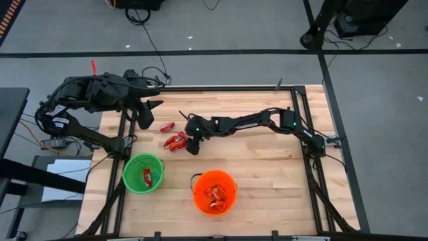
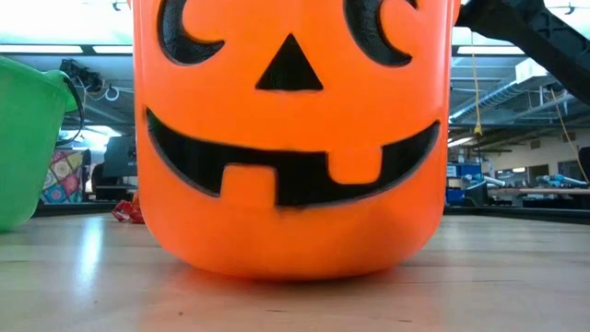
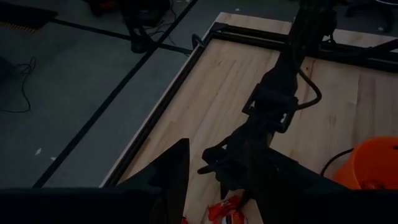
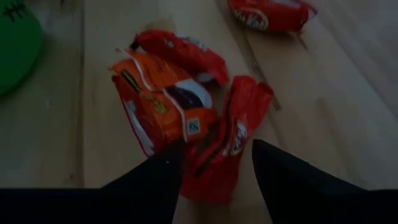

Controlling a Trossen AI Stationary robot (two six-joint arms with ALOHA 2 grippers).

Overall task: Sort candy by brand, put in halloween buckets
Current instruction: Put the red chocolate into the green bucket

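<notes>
Sorting partly done: bright green plastic bucket (image 1: 143,173) holds one red-wrapped piece; bright orange pumpkin-face bucket (image 1: 215,192) holds several. Small cluster of red and orange-white wrapped candies (image 4: 186,124) remains on wooden tabletop (image 1: 267,167), one red piece (image 1: 167,126) apart. Right tool (image 4: 214,165) open, empty, straddling a red wrapper. Left tool (image 1: 148,110) part-open, empty, waiting. Wrapper lettering partly legible.

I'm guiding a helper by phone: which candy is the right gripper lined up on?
Find the small candy pile on the table above the green bucket. The right gripper stands open over the red piece at its edge, beside the orange-and-white piece.
</notes>
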